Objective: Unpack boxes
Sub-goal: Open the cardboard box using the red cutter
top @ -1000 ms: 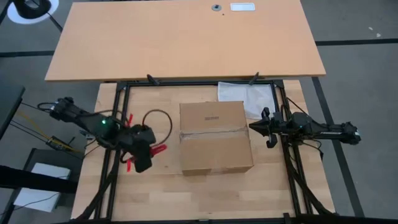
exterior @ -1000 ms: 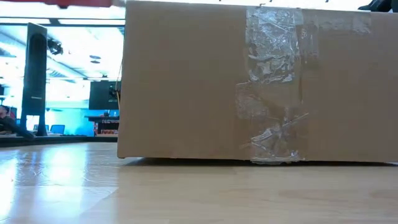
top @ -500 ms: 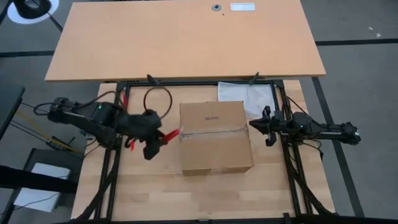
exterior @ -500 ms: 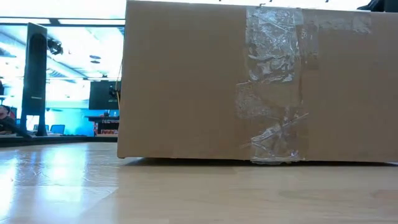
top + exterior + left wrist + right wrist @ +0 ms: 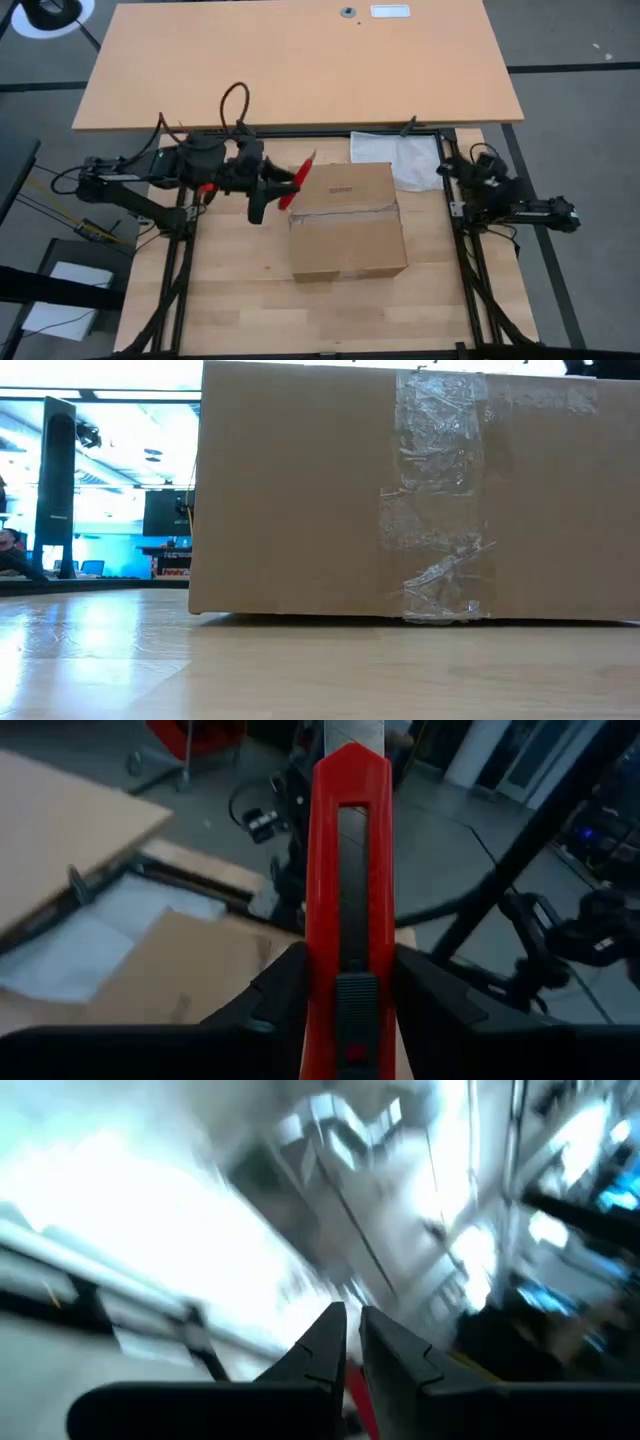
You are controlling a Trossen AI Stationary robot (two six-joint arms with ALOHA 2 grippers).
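High view, looking straight down: the brown carton (image 5: pixel 347 221) sits closed in the middle of the wooden surface (image 5: pixel 240 300), its centre seam sealed with clear tape. What has changed over the last second is the position of my left arm. A second ago the left pincer (image 5: pixel 266 187) was low and well to the left of the carton with the red box cutter (image 5: pixel 296 181) pointing toward it; now it has swung up and across, so the cutter's tip hangs at the carton's top left corner. From the left wrist view, the two dark fingers (image 5: pixel 428 992) are clamped on either side of the cutter's red handle, with the blade end pointing forward over the cardboard. My right arm has also moved: its right pincer (image 5: pixel 466 168), which was pressed near the carton's right edge, has pulled back and lifted toward the far right corner of the frame, and its fingers are nearly shut with nothing between them. A white sheet lies behind the carton. I judge that the cutter is now being lined up for slicing the tape, but no cut has started and the flaps are all still down.
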